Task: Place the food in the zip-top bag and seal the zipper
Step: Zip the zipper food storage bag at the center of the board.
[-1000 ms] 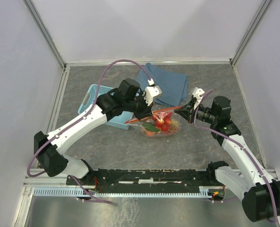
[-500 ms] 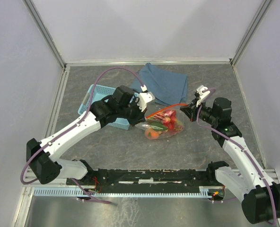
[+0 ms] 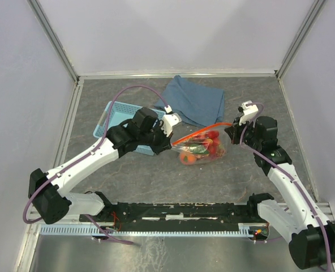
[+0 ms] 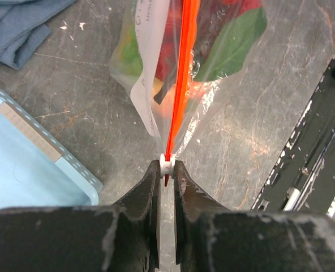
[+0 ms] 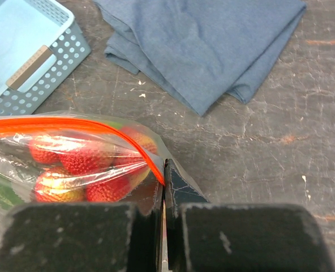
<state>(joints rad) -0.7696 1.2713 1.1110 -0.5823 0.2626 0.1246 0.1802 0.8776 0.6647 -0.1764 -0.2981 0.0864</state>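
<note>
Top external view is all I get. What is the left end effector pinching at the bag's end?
Observer: Its wrist camera shows the left end effector shut on the small white slider of the zipper.
Visitor: And the right one?
Observer: The right end effector clamps the opposite corner of the zip-top bag, where the red-orange strip ends.
Visitor: What food lies there?
Observer: Red lychees, pressed against the clear plastic.
</note>
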